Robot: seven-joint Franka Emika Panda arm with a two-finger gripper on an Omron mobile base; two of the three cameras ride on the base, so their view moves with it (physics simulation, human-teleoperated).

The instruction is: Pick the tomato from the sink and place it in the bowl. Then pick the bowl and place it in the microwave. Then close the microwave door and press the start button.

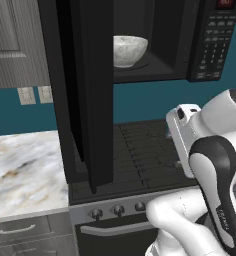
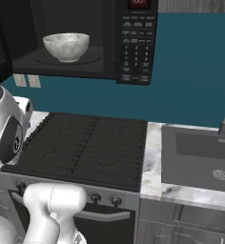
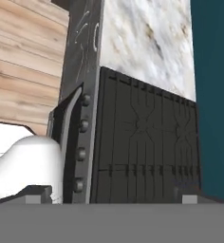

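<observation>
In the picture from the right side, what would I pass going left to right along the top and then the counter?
Up top: bowl inside the microwave → keypad. Below: stove → marble counter strip → sink.

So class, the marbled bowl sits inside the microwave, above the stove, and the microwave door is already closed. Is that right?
Not quite. The bowl does sit inside the microwave, above the stove, but the microwave door stands open, swung out toward the camera in the left base view.
</observation>
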